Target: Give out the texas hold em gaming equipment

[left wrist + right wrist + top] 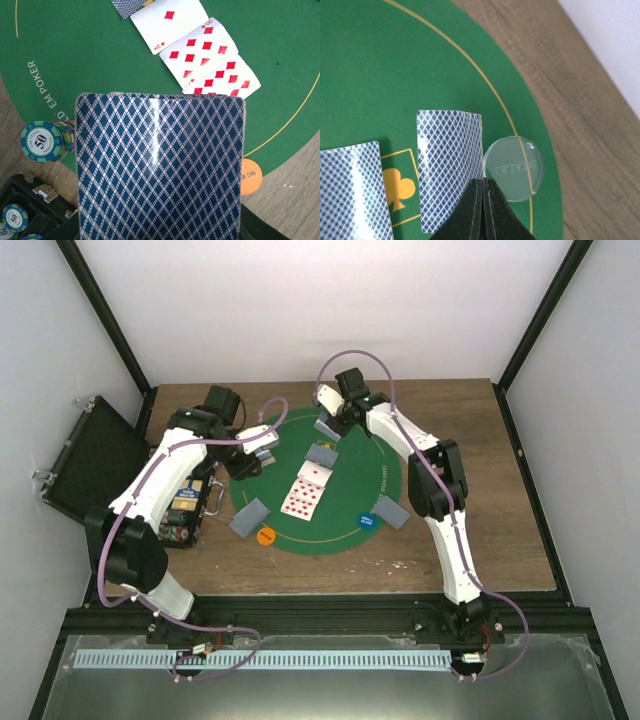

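Seems nearly dealt: face-up cards [308,492] at centre of the mat [320,537], face-down cards [250,517] near left, near right and far; orange disc [265,536], blue disc [368,521] near, clear disc [514,167] far. Left gripper [250,452] clamped on the remaining deck [160,170]; right gripper [483,182] closed on a face-down card, just beside clear disc. Grip itself hidden behind deck.

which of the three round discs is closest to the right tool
The clear dealer disc, right beside the right tool at the far edge of the mat; the orange disc and blue disc lie at the near edge.
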You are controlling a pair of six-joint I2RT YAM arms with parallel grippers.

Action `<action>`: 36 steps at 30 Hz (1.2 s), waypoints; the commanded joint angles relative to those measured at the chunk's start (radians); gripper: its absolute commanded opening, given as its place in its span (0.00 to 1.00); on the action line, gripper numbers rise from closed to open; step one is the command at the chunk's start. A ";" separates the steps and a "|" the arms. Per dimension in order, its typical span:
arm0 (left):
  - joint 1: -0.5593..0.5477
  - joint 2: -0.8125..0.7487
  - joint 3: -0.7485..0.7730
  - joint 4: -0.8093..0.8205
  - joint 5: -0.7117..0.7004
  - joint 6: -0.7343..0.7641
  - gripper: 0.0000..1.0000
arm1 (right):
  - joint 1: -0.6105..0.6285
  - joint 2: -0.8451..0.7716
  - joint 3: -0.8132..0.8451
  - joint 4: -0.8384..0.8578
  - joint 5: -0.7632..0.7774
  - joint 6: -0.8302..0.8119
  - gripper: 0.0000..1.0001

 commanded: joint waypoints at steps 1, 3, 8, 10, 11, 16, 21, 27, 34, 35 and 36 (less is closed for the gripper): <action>0.006 -0.016 0.000 0.003 0.014 -0.002 0.44 | 0.008 0.059 0.062 0.003 0.034 -0.078 0.01; 0.007 -0.013 0.000 0.004 0.016 -0.002 0.45 | 0.008 0.076 0.062 -0.001 0.034 -0.097 0.01; 0.007 -0.006 0.001 0.005 0.018 -0.004 0.45 | 0.022 0.100 0.040 0.011 0.026 -0.144 0.01; 0.007 -0.006 0.003 0.004 0.019 -0.004 0.44 | 0.030 0.110 0.036 0.017 0.032 -0.145 0.01; 0.006 -0.006 0.003 0.004 0.018 -0.004 0.45 | 0.034 0.114 0.037 0.022 0.031 -0.146 0.01; 0.007 -0.009 -0.001 0.004 0.017 -0.001 0.44 | 0.052 0.126 0.041 0.020 0.028 -0.150 0.01; 0.007 -0.010 -0.003 0.004 0.017 0.001 0.44 | 0.056 0.126 0.029 0.025 0.068 -0.157 0.01; 0.006 -0.012 -0.002 0.005 0.016 0.001 0.44 | 0.056 0.108 -0.011 0.056 0.133 -0.208 0.01; 0.007 -0.013 -0.003 0.004 0.013 0.001 0.44 | 0.050 0.095 -0.027 0.063 0.185 -0.228 0.01; 0.007 -0.012 -0.003 0.004 0.014 0.001 0.44 | 0.049 0.093 -0.031 0.064 0.181 -0.230 0.01; 0.007 -0.012 -0.002 0.004 0.014 0.001 0.44 | 0.050 0.091 -0.033 0.064 0.178 -0.228 0.01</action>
